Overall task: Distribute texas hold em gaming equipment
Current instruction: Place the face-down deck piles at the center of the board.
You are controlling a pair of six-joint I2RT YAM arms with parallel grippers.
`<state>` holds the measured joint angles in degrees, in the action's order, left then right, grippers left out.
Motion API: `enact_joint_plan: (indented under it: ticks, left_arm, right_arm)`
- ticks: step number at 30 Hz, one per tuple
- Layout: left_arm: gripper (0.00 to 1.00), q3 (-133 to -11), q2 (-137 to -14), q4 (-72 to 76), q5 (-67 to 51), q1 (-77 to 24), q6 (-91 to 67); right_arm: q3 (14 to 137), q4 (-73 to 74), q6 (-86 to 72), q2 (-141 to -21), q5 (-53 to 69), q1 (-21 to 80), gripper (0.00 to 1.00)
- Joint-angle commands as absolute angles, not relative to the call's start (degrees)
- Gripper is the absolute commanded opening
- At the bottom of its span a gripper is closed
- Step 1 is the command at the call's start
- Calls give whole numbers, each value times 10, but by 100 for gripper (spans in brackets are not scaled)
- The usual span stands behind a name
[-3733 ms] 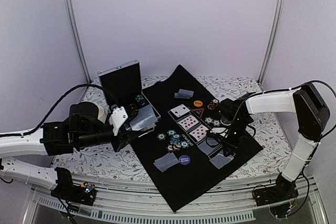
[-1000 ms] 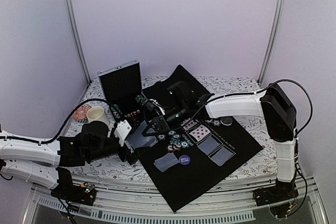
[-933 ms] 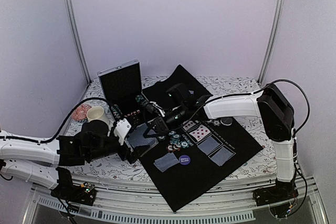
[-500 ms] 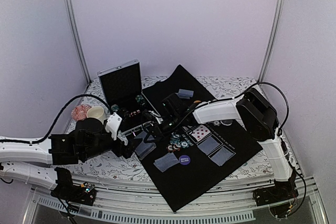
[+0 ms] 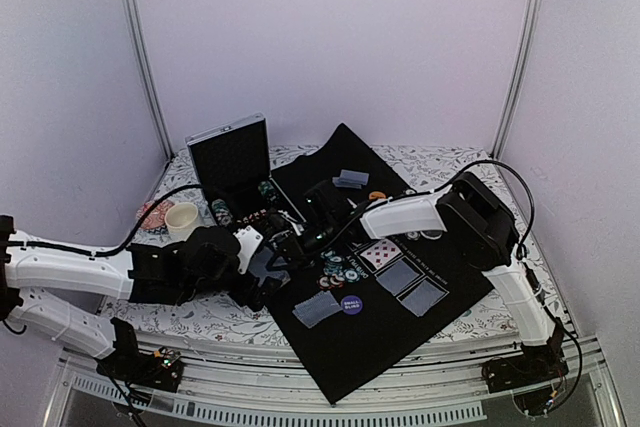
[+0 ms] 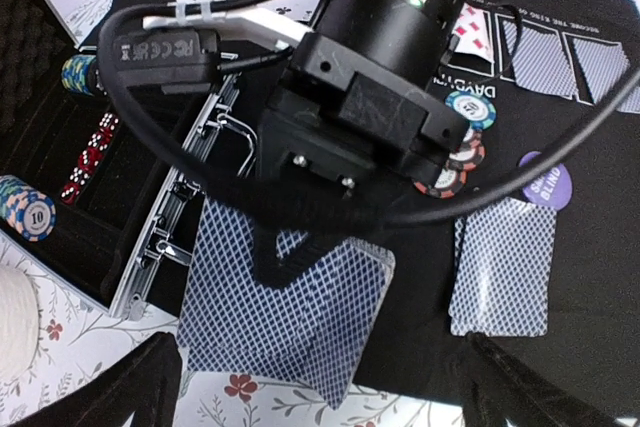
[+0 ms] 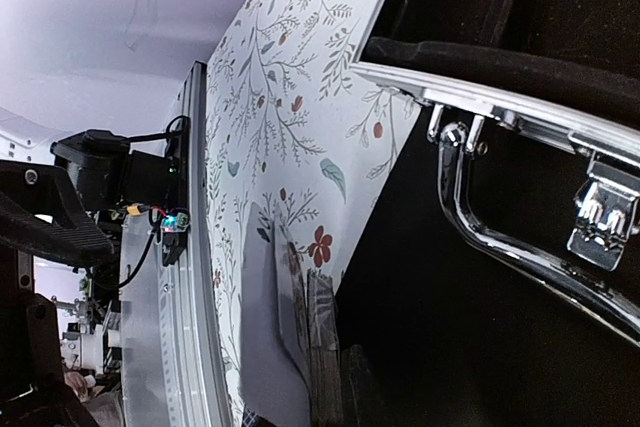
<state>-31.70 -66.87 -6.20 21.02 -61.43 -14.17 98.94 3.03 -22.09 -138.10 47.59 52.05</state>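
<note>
A cream cup (image 5: pixel 182 217) stands at the far left of the floral tabletop (image 5: pixel 200 322). Just right of it, an open silver case (image 5: pixel 228 155) holds stacked poker chips (image 6: pixel 28 209) and red dice (image 6: pixel 85 152) in its black lining.

The left gripper (image 5: pixel 256 282) hovers low beside the case's near rim. Its fingers (image 6: pixel 140 382) are spread wide and hold nothing. Below its wrist camera lies a deck of blue-backed playing cards (image 6: pixel 300 332), partly on the tabletop and partly on the left edge of the black mat (image 5: pixel 380 347).

The right gripper (image 6: pixel 280 257), on an arm stretched across from the right, points down onto the far part of that deck. Whether its fingers are closed on a card cannot be told.

Just right of it sits a cluster of teal and red chips (image 6: pixel 455 142). Next comes a purple Small Blind button (image 6: pixel 545 182), with two face-down cards (image 6: pixel 500 272) near it. Farther right on the mat lie face-up cards (image 5: pixel 378 253) and two more face-down cards in white rectangles (image 5: pixel 425 297).
</note>
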Motion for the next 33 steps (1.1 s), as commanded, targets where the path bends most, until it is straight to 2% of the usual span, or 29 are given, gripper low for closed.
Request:
enact_joint_plan:
  ticks: [1,15,25,28,33]
  left_arm:
    - [98,-380,-685,-118,217,-607,-151]
    - [98,-359,-561,-137,259,-607,-206]
    - [98,-348,-551,-142,260,-603,-203]
    - [98,-348,-557,-144,253,-603,-202]
    - [98,-345,-563,-150,236,-602,-207]
  right_arm:
    - [972,-5,-224,-1386,510,520,3]
    - [1050,-91,-284,-1460,511,559,4]
    - [1012,17,-231,-1425,472,567,38]
    - [1008,43,-213,-1417,463,568,44]
    - [1010,66,-185,-1401,446,568,49]
